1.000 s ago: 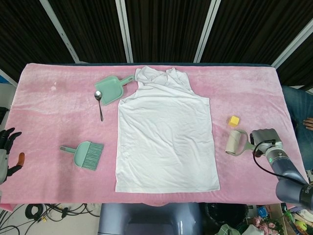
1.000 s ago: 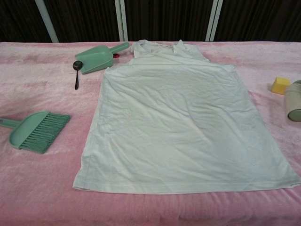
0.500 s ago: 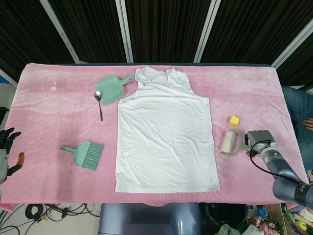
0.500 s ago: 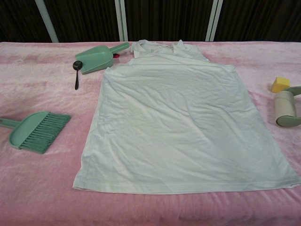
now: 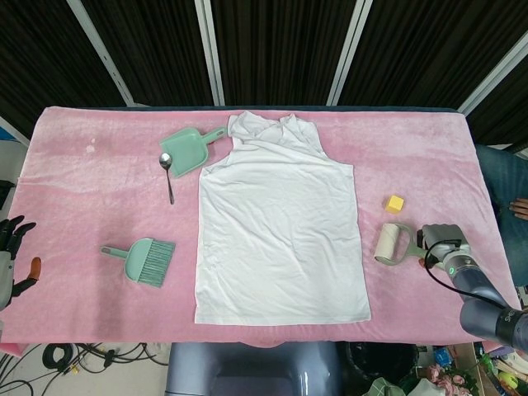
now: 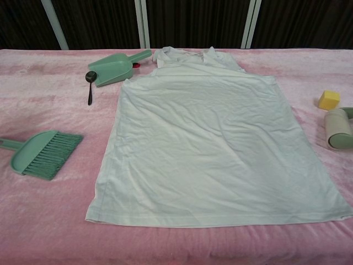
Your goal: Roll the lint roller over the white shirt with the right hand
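Observation:
A white sleeveless shirt (image 5: 280,227) (image 6: 215,143) lies flat in the middle of the pink table, collar toward the far edge. Right of its lower half, on the pink cloth, lies the lint roller (image 5: 393,243) (image 6: 338,128), a pale drum in a green frame, clear of the shirt's edge. My right hand (image 5: 442,244) grips the roller's green handle near the table's right edge; the chest view shows only the roller. At the far left edge, off the table, my left hand (image 5: 10,246) hangs with fingers apart, holding nothing.
A yellow block (image 5: 394,204) (image 6: 329,99) sits just beyond the roller. Left of the shirt are a green dustpan (image 5: 186,151) (image 6: 113,67), a spoon (image 5: 167,173) (image 6: 89,84) and a green hand brush (image 5: 144,260) (image 6: 41,153).
My right hand carried the lint roller a little leftward toward the shirt, then eased slightly back. The left hand and the other objects stayed put.

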Robot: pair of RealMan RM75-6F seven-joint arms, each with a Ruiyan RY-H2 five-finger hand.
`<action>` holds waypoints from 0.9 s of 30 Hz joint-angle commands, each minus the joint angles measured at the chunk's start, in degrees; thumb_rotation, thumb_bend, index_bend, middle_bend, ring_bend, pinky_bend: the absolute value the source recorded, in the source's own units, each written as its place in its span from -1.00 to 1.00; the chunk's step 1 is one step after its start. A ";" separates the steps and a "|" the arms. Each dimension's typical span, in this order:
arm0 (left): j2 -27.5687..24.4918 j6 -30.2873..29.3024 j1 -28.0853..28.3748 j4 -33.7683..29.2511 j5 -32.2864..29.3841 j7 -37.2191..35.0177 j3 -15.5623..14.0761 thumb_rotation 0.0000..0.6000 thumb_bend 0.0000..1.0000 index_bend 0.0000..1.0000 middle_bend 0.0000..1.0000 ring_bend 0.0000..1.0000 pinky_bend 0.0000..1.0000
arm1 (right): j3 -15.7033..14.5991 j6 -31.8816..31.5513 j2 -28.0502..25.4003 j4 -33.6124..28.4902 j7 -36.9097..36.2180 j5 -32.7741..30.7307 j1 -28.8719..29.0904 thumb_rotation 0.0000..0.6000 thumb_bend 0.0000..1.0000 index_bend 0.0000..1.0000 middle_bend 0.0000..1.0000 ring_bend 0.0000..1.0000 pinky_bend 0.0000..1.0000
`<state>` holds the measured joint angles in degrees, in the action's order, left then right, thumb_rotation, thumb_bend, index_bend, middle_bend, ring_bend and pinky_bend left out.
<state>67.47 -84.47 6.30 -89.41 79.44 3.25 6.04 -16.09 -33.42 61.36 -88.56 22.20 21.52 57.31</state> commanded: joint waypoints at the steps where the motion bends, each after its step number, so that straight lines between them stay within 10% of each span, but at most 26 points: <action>1: 0.01 -0.09 -0.03 0.01 0.00 0.04 0.03 1.00 -0.07 -0.65 -0.81 -0.90 -0.82 | -1.68 1.23 0.23 -0.29 1.23 -2.72 1.42 1.00 -0.19 -0.61 -0.58 -0.56 -0.13; 15: -0.18 -0.42 -0.21 0.04 -0.05 -0.18 0.17 1.00 -0.07 -0.65 -0.81 -0.90 -0.82 | -1.57 -1.89 -4.04 -5.49 -0.91 -4.55 3.75 1.00 -0.36 -0.86 -0.75 -0.72 -0.48; 27: -0.25 -1.07 -0.46 -0.36 0.69 0.06 -0.10 1.00 -0.07 -0.66 -0.81 -0.90 -0.82 | 1.47 -22.70 -17.77 -25.17 -10.05 21.15 -9.91 1.00 -0.63 -0.90 -0.77 -0.72 -0.50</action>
<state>67.24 -85.52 5.85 -89.75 80.11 3.29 5.96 -15.43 -48.67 47.51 -107.74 16.46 33.53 53.86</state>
